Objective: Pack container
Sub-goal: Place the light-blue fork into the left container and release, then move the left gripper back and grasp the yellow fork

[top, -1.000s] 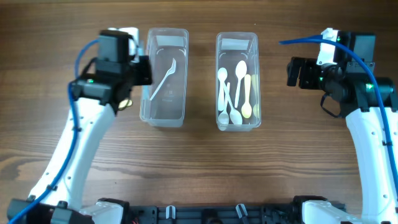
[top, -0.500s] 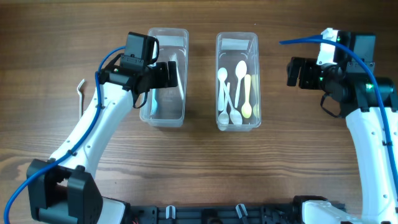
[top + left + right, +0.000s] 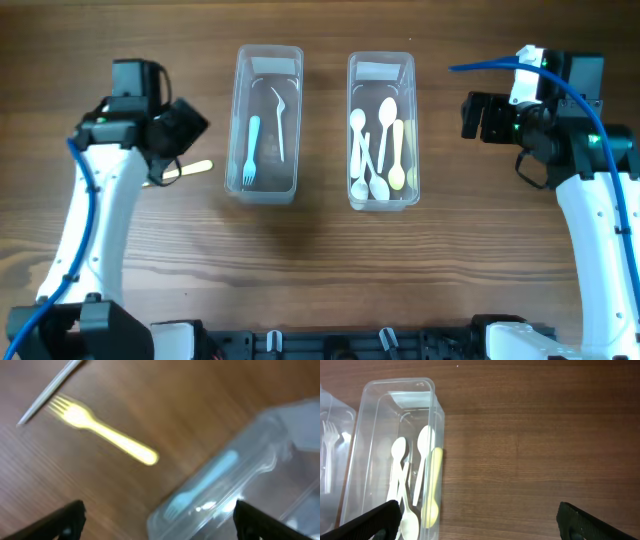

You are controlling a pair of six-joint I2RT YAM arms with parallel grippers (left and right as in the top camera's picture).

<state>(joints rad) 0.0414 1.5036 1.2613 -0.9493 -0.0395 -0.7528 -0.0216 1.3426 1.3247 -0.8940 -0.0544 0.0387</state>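
The left gripper (image 3: pixel 183 127) is hovering to the left of the left container (image 3: pixel 268 190), its jaws standing wide apart and empty. It is sitting above a yellow fork (image 3: pixel 105 435) that is lying on the wooden table (image 3: pixel 320 260). A blue fork (image 3: pixel 251 150) and a white fork (image 3: pixel 281 130) are lying inside that container. The right gripper (image 3: pixel 478 116) is hanging wide open, gripping nothing, to the right of the right container (image 3: pixel 395 384). That one is holding white spoons (image 3: pixel 370 170) and a yellow spoon (image 3: pixel 397 155).

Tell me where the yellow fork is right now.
In the overhead view the yellow fork lies on the table at the left, beside the left gripper and just outside the clear container holding the blue fork.
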